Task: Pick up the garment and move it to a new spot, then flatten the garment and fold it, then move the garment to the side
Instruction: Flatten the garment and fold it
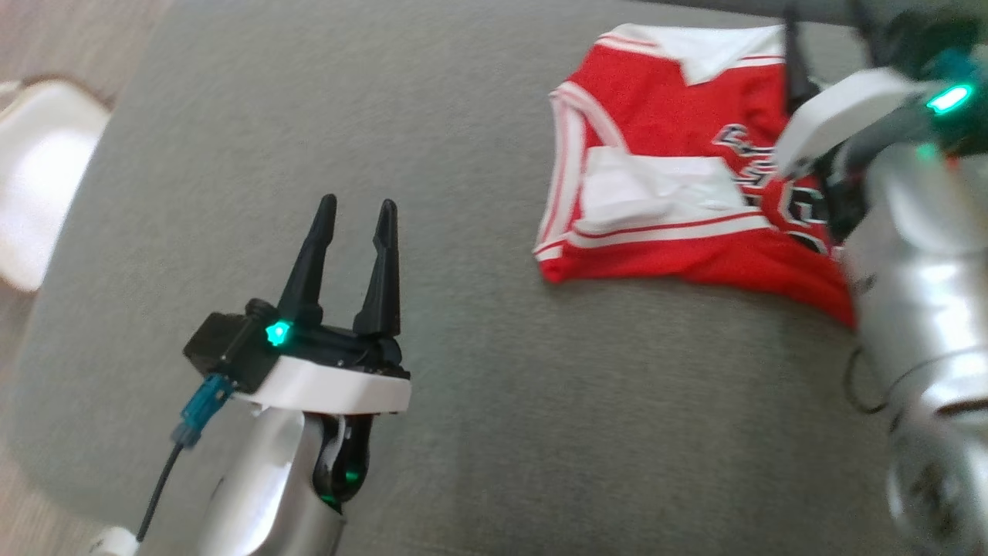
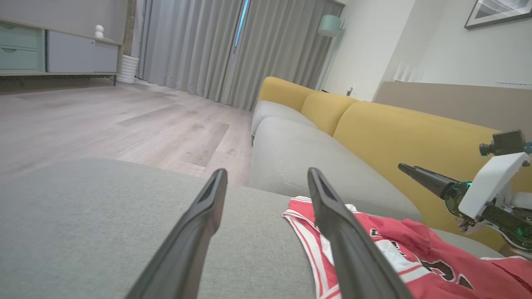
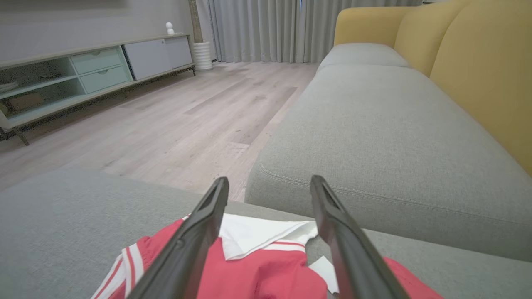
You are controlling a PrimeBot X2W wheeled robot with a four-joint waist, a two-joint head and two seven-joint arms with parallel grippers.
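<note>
The garment point(image 1: 656, 100) is a red jersey with white trim and dark lettering, lying folded on the grey cushion point(image 1: 478, 386) at the upper right. My right arm point(image 1: 918, 232) reaches over its right part. The right gripper point(image 3: 269, 180) is open just above the garment point(image 3: 257, 278), with nothing between its fingers. One of its fingers point(image 2: 424, 178) shows at the right of the left wrist view, over the garment point(image 2: 415, 236). My left gripper point(image 1: 358, 202) is open and empty over bare cushion, well to the left of the jersey, and its own view shows the gripper point(image 2: 267, 170) the same way.
Beyond the cushion stands a grey sofa seat point(image 3: 374, 124) with yellow backrests point(image 3: 482, 70). Wooden floor point(image 3: 187, 116) lies to the left, with a low sideboard point(image 3: 95, 70) and curtains point(image 2: 216, 45). A white object point(image 1: 38, 177) sits off the cushion's left edge.
</note>
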